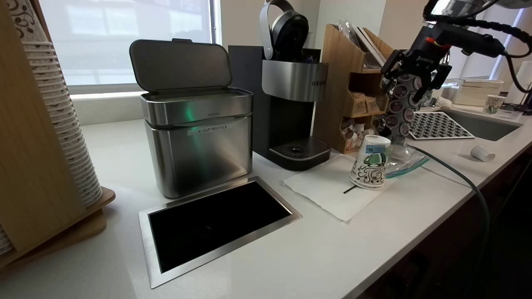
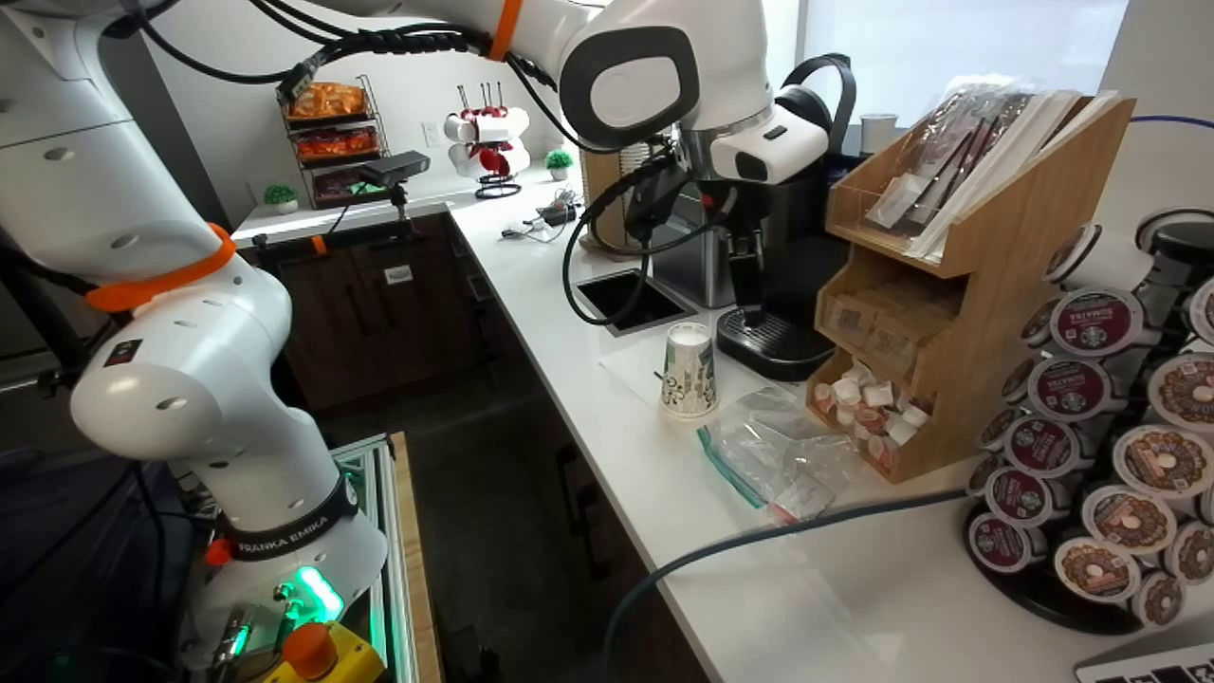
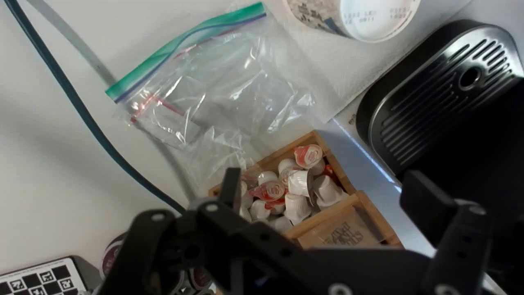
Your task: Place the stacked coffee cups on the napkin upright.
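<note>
The stacked coffee cups [image 1: 369, 166] stand mouth down on the napkin [image 1: 316, 187], with their printed base facing up in the wrist view [image 3: 378, 16]. How many are nested I cannot tell. In an exterior view the cups [image 2: 690, 375] sit between the coffee machine and the counter's front edge. My gripper [image 3: 329, 198] hangs above the wooden organizer's creamer bin, apart from the cups, which lie toward the top of the wrist view. Its fingers [image 3: 232, 186] are spread wide and the gripper is open, with nothing between them. In an exterior view the gripper [image 1: 402, 89] is well above the counter.
A clear zip bag [image 3: 245, 82] lies beside the cups, near the napkin. The coffee machine [image 1: 293, 79] and wooden organizer [image 2: 977, 379] rise behind. A pod carousel [image 2: 1081, 465], a cable [image 2: 759, 543] across the counter and a framed opening [image 1: 224, 224] are also around.
</note>
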Robot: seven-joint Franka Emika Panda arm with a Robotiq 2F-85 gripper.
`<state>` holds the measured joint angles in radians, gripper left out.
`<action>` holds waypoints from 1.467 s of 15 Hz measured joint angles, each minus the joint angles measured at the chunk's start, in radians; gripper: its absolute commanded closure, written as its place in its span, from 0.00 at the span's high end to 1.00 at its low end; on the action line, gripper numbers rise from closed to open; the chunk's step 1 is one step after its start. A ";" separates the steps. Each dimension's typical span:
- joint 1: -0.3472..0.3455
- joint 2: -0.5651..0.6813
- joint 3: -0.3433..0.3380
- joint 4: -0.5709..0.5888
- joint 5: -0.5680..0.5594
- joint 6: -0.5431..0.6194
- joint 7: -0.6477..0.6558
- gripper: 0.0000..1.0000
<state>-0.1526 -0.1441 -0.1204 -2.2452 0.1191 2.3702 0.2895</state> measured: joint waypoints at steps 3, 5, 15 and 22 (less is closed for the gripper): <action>0.000 0.001 0.008 -0.007 -0.057 0.092 0.000 1.00; 0.000 0.003 0.010 -0.011 -0.100 0.146 0.000 1.00; 0.057 0.045 0.011 0.005 0.140 0.002 -0.152 1.00; 0.049 0.159 0.001 0.083 0.241 -0.178 -0.174 1.00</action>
<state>-0.1035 0.0152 -0.1199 -2.1621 0.3596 2.1924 0.1159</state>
